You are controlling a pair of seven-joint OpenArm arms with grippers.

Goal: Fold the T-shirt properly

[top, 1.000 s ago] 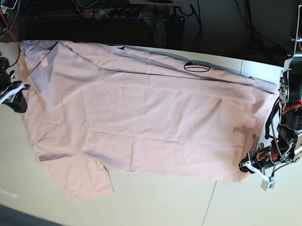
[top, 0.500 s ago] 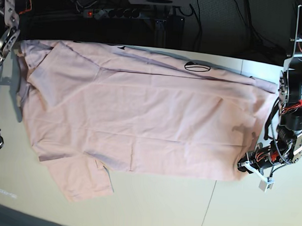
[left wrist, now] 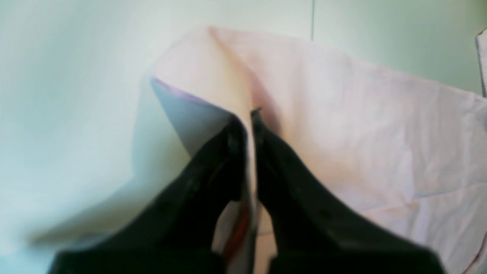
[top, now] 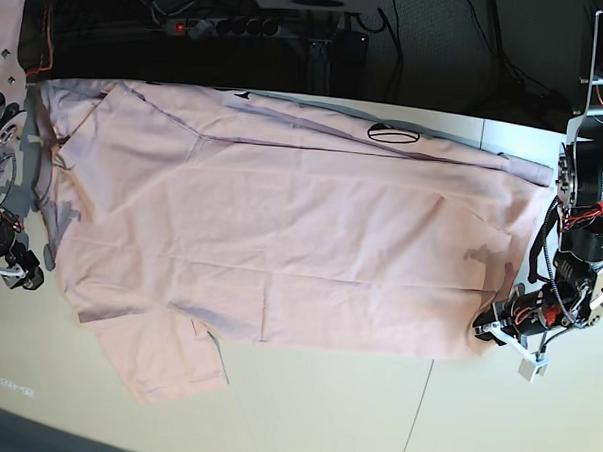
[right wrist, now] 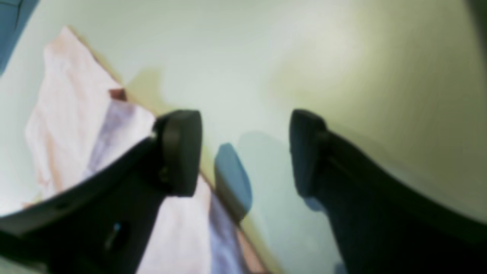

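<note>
While L gripper [left wrist: 252, 114] pinches T-shirt [top: 281, 235] edge between its tips, R gripper [right wrist: 245, 152] gapes wide, shirt beside its finger.

at the base view's lower right, the left gripper [top: 489, 334] sits low, its black jaws pressed together on a pinch of the t-shirt [top: 281, 235]. at the left edge, the right gripper [right wrist: 243, 152] hangs with jaws spread wide, holding nothing.
</note>
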